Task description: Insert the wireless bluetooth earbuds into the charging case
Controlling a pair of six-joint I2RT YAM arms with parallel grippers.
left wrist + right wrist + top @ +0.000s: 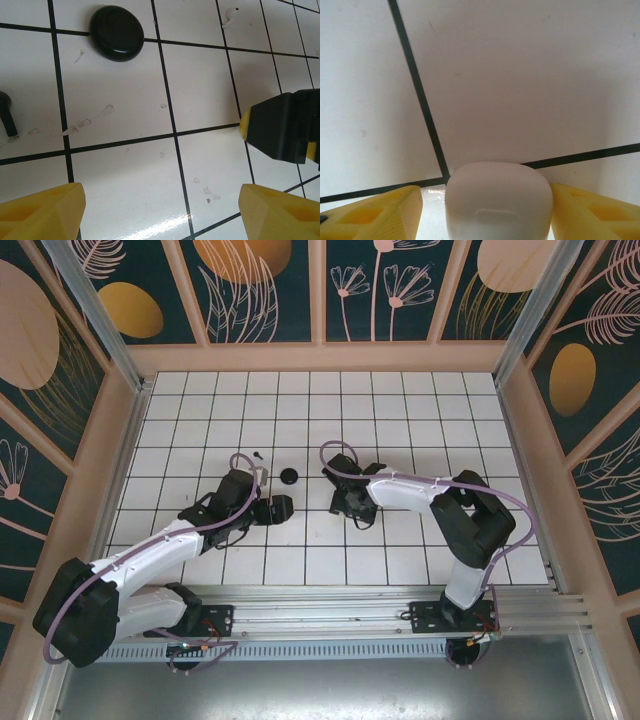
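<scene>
The black case (290,476), a closed round pebble, lies flat on the white tiled table (450,420).

A black earbud (7,116) lies to the left of this case. In the left wrist view it is cut by the frame edge, with its long axis nearly upright in the picture. Its head is at the far end and its stem points back toward the camera.

A white earbud (230,16) lies to the right of the black case in that view, well apart from it. Its long axis runs on a slant, with the head up and right and the stem pointing down and left, roughly toward the case.

The left jaws hang on the near side of the black case. They stand open, and only bare tile lies between their yellow fingertips (45,212).

To the right of the black case, the right jaws are open around a rounded white case (498,200). It sits low between the fingertips (592,210), with a gap on one side.
</scene>
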